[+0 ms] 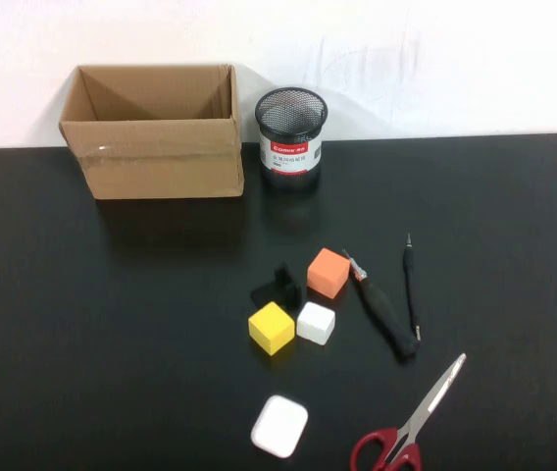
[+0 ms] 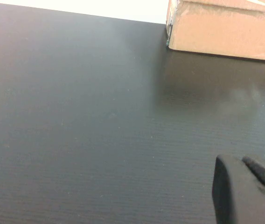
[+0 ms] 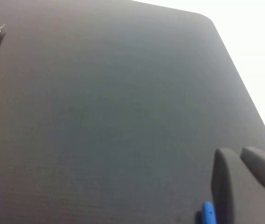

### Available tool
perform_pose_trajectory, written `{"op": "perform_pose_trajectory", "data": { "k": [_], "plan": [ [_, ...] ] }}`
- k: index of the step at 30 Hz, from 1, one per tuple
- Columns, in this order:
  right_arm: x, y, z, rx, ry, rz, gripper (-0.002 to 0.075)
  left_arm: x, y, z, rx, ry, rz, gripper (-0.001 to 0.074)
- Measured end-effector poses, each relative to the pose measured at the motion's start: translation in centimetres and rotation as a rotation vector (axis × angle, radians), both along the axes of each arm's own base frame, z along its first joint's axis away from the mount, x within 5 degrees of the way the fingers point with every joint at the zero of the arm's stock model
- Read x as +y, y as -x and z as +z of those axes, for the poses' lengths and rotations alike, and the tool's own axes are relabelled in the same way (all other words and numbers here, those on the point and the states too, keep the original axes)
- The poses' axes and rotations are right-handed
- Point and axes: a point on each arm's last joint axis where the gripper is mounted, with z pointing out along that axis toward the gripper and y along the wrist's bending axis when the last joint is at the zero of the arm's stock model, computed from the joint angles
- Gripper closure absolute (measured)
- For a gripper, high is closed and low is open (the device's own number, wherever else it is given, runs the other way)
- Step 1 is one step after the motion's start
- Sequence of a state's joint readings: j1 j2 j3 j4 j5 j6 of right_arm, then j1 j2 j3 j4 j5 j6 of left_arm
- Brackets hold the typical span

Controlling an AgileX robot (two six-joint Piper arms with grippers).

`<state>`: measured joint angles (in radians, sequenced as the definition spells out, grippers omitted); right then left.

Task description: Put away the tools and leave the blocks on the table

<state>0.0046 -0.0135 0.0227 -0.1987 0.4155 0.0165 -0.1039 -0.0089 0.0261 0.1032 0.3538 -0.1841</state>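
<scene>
Scissors (image 1: 411,427) lie diagonally, blades pointing toward the far right, while the left gripper (image 2: 244,186) and right gripper (image 3: 244,182) hover over bare table (image 1: 112,324), jaws together.

You see only a corner of the cardboard box (image 2: 226,30) in the left wrist view. The left gripper (image 2: 244,191) and right gripper (image 3: 244,182) are cut by the frame edges, their fingers closed. The scissors (image 1: 406,422) handles run past the high view's bottom edge.

Lab-style test bench: bare black table (image 1: 82,324), plain white wall (image 1: 455,59), staged props.
</scene>
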Motion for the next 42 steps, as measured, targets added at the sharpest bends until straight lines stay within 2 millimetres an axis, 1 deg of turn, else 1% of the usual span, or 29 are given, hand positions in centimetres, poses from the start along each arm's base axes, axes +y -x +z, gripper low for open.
{"op": "perform_pose_trajectory", "data": {
  "k": [32,42],
  "plan": [
    [0.00,0.00,0.00,0.000,0.000,0.000,0.0736,0.00,0.00,0.00,0.000,0.000,0.000,0.0735],
    [0.00,0.00,0.00,0.000,0.000,0.000,0.0736,-0.29,0.02,0.00,0.000,0.000,-0.055,0.0735]
  ]
}}
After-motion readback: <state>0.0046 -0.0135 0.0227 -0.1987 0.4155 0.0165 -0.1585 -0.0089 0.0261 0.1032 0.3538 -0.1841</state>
